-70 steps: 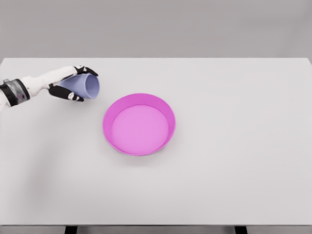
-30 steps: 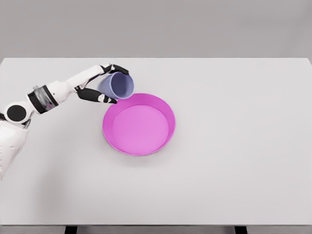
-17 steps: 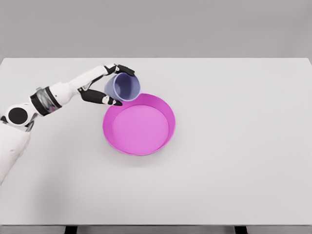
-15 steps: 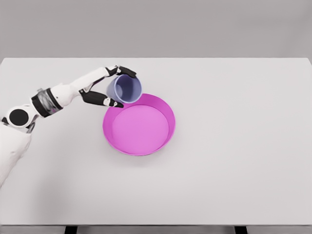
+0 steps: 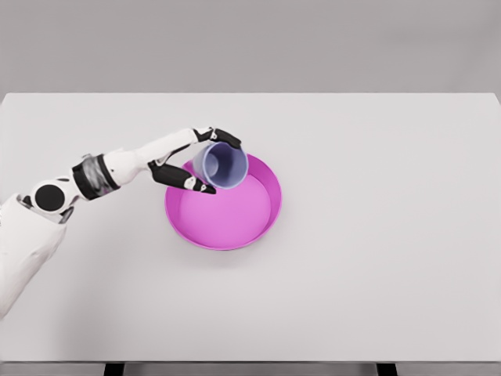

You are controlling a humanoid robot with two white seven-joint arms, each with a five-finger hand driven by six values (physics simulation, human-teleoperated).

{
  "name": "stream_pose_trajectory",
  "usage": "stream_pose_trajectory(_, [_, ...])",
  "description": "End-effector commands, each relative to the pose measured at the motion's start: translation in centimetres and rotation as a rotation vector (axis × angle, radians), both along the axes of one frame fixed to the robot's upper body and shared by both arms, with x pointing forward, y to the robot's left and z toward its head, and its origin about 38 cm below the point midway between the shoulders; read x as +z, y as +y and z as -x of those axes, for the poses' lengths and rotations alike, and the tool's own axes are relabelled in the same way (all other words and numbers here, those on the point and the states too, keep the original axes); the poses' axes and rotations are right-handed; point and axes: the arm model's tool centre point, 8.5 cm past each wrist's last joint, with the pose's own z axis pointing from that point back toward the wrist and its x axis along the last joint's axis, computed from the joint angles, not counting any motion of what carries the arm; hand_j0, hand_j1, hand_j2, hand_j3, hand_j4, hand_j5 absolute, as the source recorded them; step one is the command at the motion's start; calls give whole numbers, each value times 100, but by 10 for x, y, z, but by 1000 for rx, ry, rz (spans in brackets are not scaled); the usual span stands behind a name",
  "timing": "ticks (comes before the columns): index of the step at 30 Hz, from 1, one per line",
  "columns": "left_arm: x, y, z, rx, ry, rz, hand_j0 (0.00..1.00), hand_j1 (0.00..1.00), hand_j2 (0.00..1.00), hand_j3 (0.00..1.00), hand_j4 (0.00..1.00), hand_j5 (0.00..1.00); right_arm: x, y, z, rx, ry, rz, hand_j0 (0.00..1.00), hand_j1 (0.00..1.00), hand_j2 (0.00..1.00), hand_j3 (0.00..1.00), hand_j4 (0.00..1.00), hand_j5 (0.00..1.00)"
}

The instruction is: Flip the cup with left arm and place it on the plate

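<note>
A lavender cup [image 5: 224, 165] is held in my left hand [image 5: 200, 161], whose fingers are shut around its wall. The cup's mouth faces up and toward the camera, tilted a little. It hangs over the far part of the magenta plate [image 5: 235, 235], which lies near the middle of the white table. My left arm reaches in from the lower left edge. The right arm does not show.
The white table [image 5: 376, 235] spreads wide around the plate. Its front edge runs along the bottom of the view, its far edge meets a grey wall.
My left hand has carried the cup right and toward the camera, from beside the plate's far left rim to above the plate. The cup's mouth has turned further upward.
</note>
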Motion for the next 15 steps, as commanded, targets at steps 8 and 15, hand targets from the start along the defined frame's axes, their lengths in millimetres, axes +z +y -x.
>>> stream_pose_trajectory(8, [-23, -28, 16, -93, 62, -31, 75, 75, 75, 75, 75, 75, 0, 0, 0, 0, 0, 0, 100, 100, 100, 100, 100, 100])
stream_pose_trajectory(15, [-31, -39, 22, -128, 91, -25, 75, 75, 75, 75, 75, 75, 0, 0, 0, 0, 0, 0, 100, 100, 100, 100, 100, 100])
